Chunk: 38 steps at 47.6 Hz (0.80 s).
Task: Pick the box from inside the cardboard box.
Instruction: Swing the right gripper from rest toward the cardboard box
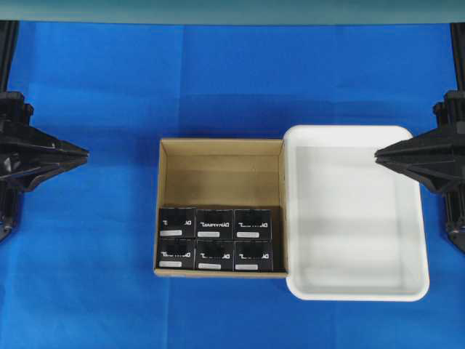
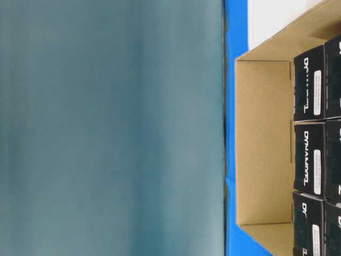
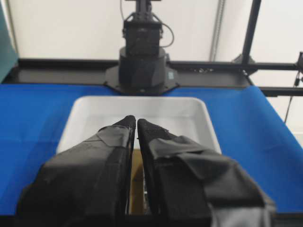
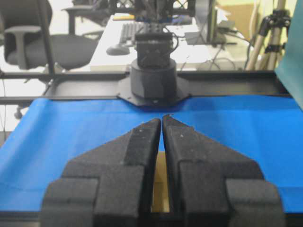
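Black rectangular cartons [image 1: 216, 223] with white lettering and small white labels are sitting six together, in two rows of three, filling the near half of the large brown corrugated cardboard box [image 1: 221, 149] at the middle of the blue table cover [image 1: 87, 291]; the far half of that box is showing bare floor.

I am worrying first about how tightly those cartons are packed. They are touching one another and the near wall, so I judge that fingers coming down may find no gap, jam on a neighbour, or drag two up together. A tip catching the tan rim could also shove the whole cardboard box sideways.

Touching its right wall, the white plastic tray [image 1: 414, 218] is lying with nothing in it.

Both arms are hanging well apart from the cartons at the table's edges. I am seeing the left gripper [image 3: 136, 122] with its taped fingers nearly together, only a slit between them, gripping nothing. The right gripper [image 4: 161, 121] is reading the same: foam-padded fingers drawn narrow, nothing between them, its tip over the tray's right half.
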Tool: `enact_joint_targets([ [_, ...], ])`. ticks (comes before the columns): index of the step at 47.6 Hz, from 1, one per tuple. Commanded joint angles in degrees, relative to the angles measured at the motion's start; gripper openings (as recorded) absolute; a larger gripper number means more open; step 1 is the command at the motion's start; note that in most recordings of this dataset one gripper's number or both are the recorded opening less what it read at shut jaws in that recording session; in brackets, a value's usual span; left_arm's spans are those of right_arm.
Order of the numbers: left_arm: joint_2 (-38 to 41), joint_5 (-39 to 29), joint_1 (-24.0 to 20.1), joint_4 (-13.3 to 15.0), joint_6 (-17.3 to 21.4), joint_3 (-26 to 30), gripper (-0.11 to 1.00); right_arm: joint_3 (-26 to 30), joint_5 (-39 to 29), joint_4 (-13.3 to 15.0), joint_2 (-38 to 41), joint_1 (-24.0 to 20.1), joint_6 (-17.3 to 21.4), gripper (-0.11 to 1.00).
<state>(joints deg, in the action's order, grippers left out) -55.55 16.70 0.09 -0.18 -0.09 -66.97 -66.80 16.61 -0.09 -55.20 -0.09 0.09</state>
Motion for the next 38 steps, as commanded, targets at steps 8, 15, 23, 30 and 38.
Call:
enact_joint_targets([
  [8,1.67,-9.84,-0.09,-0.79,-0.35,5.36,-0.01,6.06,-12.74,-5.89,2.72,1.05,2.37,0.03],
  [15,1.14,-18.37,0.00,-0.79,-0.35,7.47,-0.05,12.39,-28.48,-6.06,5.63,1.41,4.66,0.01],
  [23,0.44,-22.76,0.26,-0.79,-0.53,8.17,-0.05,19.07,-41.04,-6.06,11.43,1.58,9.32,0.01],
  [30,0.70,-23.91,0.53,-0.88,-0.79,8.35,-0.05,24.96,-50.10,-6.15,18.37,1.58,12.39,0.01],
  [38,0.88,-24.26,0.62,-0.79,-0.79,8.35,-0.05,32.78,-59.85,-6.15,27.77,0.97,12.30,0.01],
])
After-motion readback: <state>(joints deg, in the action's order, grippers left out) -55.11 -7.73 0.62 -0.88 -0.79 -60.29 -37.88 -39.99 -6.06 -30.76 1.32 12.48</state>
